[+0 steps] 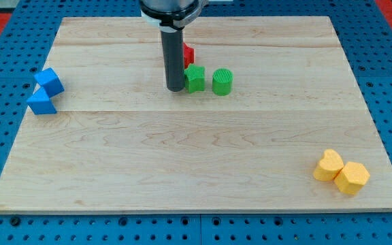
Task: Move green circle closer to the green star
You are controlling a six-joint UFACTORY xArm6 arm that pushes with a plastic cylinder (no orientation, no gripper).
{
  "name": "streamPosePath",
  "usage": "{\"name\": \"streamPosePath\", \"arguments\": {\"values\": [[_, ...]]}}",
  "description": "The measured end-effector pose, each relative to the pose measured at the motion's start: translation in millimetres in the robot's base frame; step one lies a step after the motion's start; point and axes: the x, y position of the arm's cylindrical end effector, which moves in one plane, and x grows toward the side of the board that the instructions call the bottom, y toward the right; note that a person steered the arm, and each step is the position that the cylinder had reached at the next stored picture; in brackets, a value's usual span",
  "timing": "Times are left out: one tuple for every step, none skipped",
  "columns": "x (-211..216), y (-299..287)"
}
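The green circle (222, 81) stands on the wooden board at the view's upper middle. The green star (194, 78) sits just to its left, a small gap apart. My tip (175, 88) rests on the board right beside the star's left side, touching or nearly touching it. The dark rod rises from there to the view's top and hides part of a red block (188, 53) behind the star.
A blue cube (49, 81) and a blue triangle (41, 102) sit together at the view's left edge. A yellow heart (329, 165) and a yellow hexagon (352, 177) sit together at the lower right. The board (196, 163) lies on a blue pegboard.
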Motion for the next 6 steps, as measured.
{"name": "streamPosePath", "arguments": {"values": [[18.2, -24.0], [31.3, 8.4], [33.5, 78.0], [33.6, 140.8], [0.9, 135.7], [-8.1, 119.5]]}}
